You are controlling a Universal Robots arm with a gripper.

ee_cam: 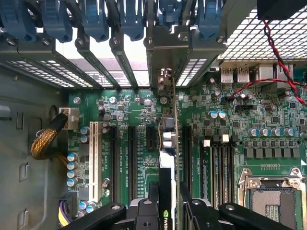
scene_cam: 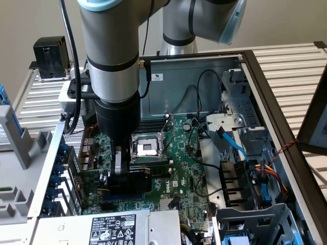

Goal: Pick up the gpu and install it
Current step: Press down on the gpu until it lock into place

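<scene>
Slatted white workbench (scene_cam: 286,66) under an open computer case (scene_cam: 265,92), black box (scene_cam: 50,56) at its corner.

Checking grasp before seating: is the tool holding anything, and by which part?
Yes. The tool is shut on the gpu, pinching the card's upper edge between its fingers. The card stands on edge over the motherboard, its bracket end toward the rear slot covers.

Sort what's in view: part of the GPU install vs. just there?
Job:
- end effector, shut on the card
- graphics card, held edge-on over the slots
- motherboard
- expansion slots

Just there:
- empty processor socket
- blue data cables
- power supply
- red and black wires
</scene>
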